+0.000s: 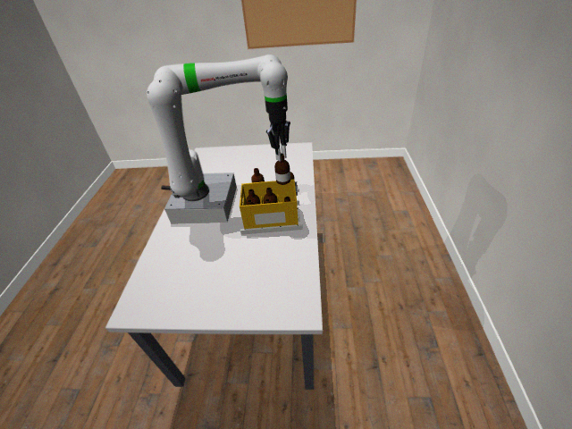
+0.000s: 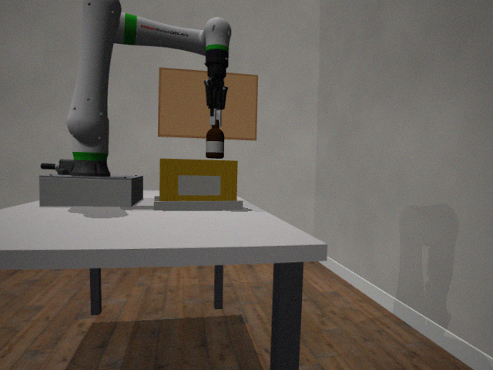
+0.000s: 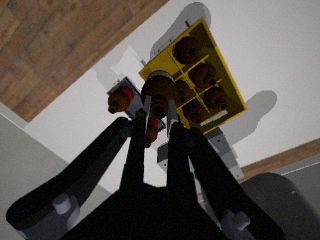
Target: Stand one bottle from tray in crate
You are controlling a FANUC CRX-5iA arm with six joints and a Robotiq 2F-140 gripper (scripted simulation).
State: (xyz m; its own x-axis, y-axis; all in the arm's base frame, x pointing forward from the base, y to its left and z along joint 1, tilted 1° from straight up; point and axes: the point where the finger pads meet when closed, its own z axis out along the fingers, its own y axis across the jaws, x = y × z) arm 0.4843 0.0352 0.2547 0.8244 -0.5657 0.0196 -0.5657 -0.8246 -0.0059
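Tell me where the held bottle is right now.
In the exterior view the bottle hangs from the pincer, just above the right end of the yellow crate.

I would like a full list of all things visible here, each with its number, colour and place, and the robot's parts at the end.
Table: one, white, on the wooden floor.
Tray: one, grey, on the table, under the crate.
Crate: one, yellow, six cells, on the tray.
Bottles in crate: five, brown, upright in cells.
Bottles on tray: two, brown, beside the crate.
Held bottle: one, brown with a white label, above the crate.
Board: one, tan, on the back wall.
Base block: one, grey, on the table.
Arm: one, white with green rings.
Gripper: one, black, shut on the held bottle's neck.
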